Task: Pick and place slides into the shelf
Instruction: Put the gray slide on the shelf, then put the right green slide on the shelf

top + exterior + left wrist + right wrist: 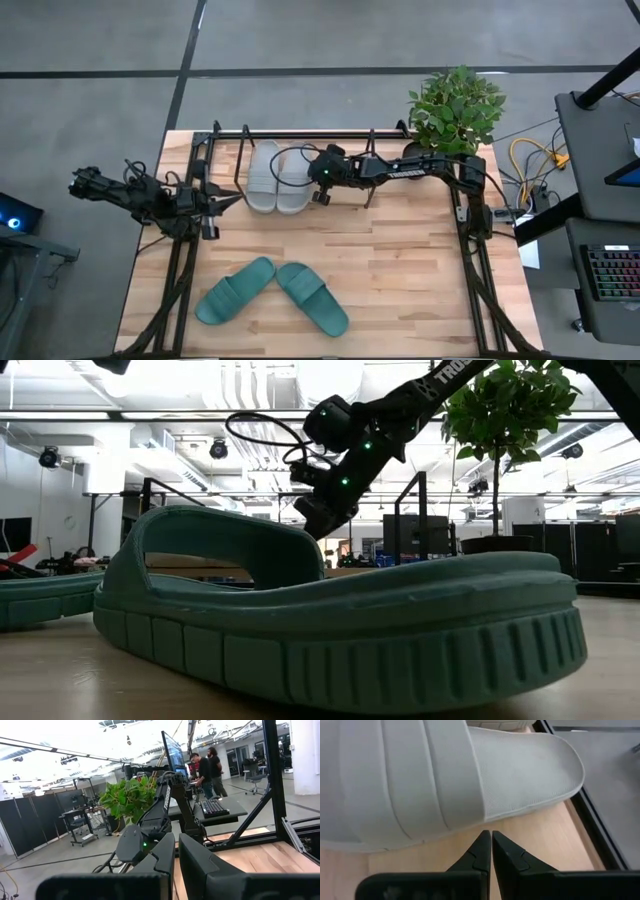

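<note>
Two light grey slides [262, 178] [293, 180] lie side by side, soles down, at the far side of the table, inside the black-rod shelf [300, 133]. Two teal slides [235, 290] [312, 297] lie soles down near the front edge; one fills the low view [340, 630]. My right gripper [312, 183] is shut and empty, just right of the right-hand grey slide. In its wrist view [490, 834] the tips stand a little off that slide's side edge [520, 810]. My left gripper [236, 201] is shut and empty, left of the grey pair, above the table.
A potted green plant [457, 105] stands at the far right corner, behind the right arm. Black arm frames [180, 270] [475, 270] run along both table sides. Bare wood [390, 260] lies between the grey pair and the teal pair. People stand in the room beyond [207, 767].
</note>
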Action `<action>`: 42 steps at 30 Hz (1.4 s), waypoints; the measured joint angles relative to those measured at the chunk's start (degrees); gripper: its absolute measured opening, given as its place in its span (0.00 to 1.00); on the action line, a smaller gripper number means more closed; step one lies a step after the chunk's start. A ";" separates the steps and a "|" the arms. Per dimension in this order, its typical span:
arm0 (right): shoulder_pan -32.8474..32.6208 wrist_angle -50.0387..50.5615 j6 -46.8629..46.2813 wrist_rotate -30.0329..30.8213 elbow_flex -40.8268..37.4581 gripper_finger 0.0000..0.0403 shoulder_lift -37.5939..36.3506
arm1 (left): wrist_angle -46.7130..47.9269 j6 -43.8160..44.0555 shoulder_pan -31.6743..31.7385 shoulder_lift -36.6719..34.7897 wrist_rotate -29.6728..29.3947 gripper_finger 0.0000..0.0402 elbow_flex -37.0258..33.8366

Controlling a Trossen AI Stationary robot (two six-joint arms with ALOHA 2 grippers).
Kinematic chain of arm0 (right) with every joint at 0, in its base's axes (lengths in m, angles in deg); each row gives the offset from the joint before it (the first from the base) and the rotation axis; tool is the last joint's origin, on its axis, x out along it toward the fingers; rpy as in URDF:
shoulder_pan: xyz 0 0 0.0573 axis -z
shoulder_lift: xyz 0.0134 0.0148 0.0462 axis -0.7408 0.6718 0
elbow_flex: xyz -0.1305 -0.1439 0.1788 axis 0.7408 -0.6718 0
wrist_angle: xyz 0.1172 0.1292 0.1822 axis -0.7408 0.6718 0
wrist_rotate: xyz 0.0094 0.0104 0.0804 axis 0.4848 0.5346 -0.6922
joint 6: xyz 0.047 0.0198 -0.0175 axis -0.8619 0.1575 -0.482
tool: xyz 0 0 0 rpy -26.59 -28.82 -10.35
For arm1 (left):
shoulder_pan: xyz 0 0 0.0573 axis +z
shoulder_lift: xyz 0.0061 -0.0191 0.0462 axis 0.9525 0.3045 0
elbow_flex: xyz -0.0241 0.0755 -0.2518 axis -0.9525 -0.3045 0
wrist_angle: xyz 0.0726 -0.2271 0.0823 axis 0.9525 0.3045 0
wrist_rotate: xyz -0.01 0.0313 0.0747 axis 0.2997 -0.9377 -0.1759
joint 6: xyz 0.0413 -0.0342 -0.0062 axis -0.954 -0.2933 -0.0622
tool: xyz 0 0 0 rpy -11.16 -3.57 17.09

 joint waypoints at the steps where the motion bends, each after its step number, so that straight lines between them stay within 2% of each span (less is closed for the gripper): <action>1: -0.01 0.00 0.02 0.48 0.00 0.02 0.00 | 0.02 0.00 0.00 0.14 0.00 0.03 0.00; 8: -0.13 4.06 0.96 6.44 0.00 0.02 -4.11 | -0.04 0.02 0.00 0.25 0.00 0.03 0.00; 12: -0.97 7.98 -1.72 6.64 0.00 0.02 -10.10 | -0.05 0.02 0.00 0.31 -0.02 0.03 0.00; 15: -3.05 8.79 -4.83 4.36 -0.22 0.02 -15.10 | -0.13 0.02 0.00 0.29 -0.02 0.03 0.00; 18: -7.06 8.05 -5.01 0.49 -0.74 0.02 -19.62 | -0.41 0.04 0.00 0.43 -0.02 0.03 0.00; 25: -22.06 5.74 -1.17 0.57 -3.97 0.02 -27.59 | -0.74 0.13 -0.02 0.99 -0.03 0.03 0.00; 31: -29.86 -4.87 -0.11 0.63 -13.84 0.02 -34.91 | -1.98 0.22 -0.01 1.71 -0.02 0.03 0.00; 37: -31.07 -12.80 -3.65 0.98 -29.39 0.02 -43.38 | -2.60 0.17 0.00 2.96 -0.02 0.03 0.00; 42: -31.31 -28.16 0.83 0.95 -42.31 0.02 -48.73 | -2.71 0.09 -0.01 3.61 -0.01 0.03 0.00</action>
